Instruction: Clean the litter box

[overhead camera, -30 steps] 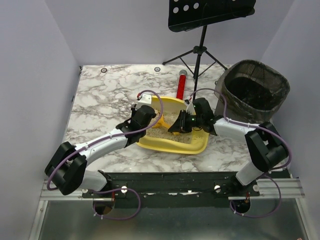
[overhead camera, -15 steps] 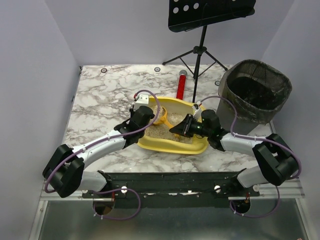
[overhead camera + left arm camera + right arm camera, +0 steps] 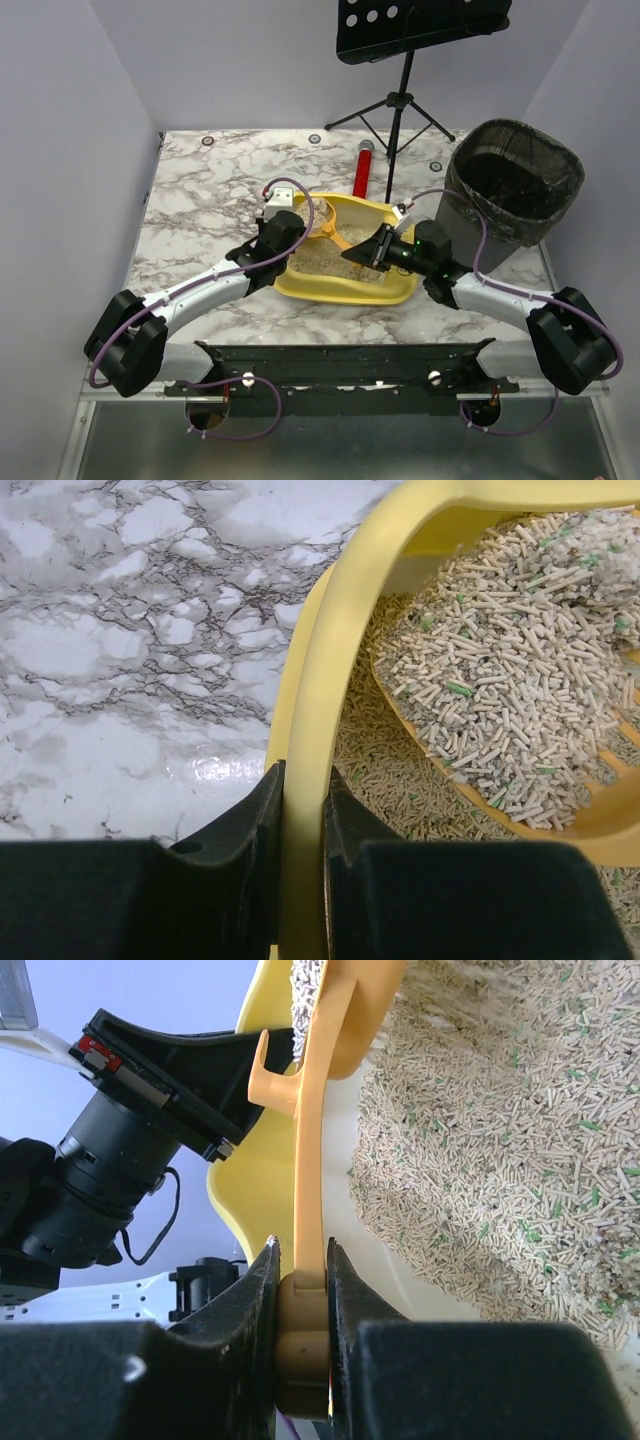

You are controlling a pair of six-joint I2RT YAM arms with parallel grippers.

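top: box (image 3: 340, 292) on worktop (image 3: 200, 200), just left of bin (image 3: 512, 124); left arm reaches low to the box wall farthest from bin, right arm lies low on the bin side | left wrist: left tool (image 3: 303, 790) clamped on box wall; stiff plastic, likely pellet-heavy, so the rim looks the best hold | right wrist: right tool (image 3: 302, 1260) clamped on the handle of the scoop (image 3: 312, 1130), scoop head loaded with pellets

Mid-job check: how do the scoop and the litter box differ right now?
The litter box is a large pale yellow tray on the table; the scoop is small, orange-yellow, held inside it. The left gripper clamps the litter box's wall; the right gripper clamps the scoop's handle. Both hold pellet litter.
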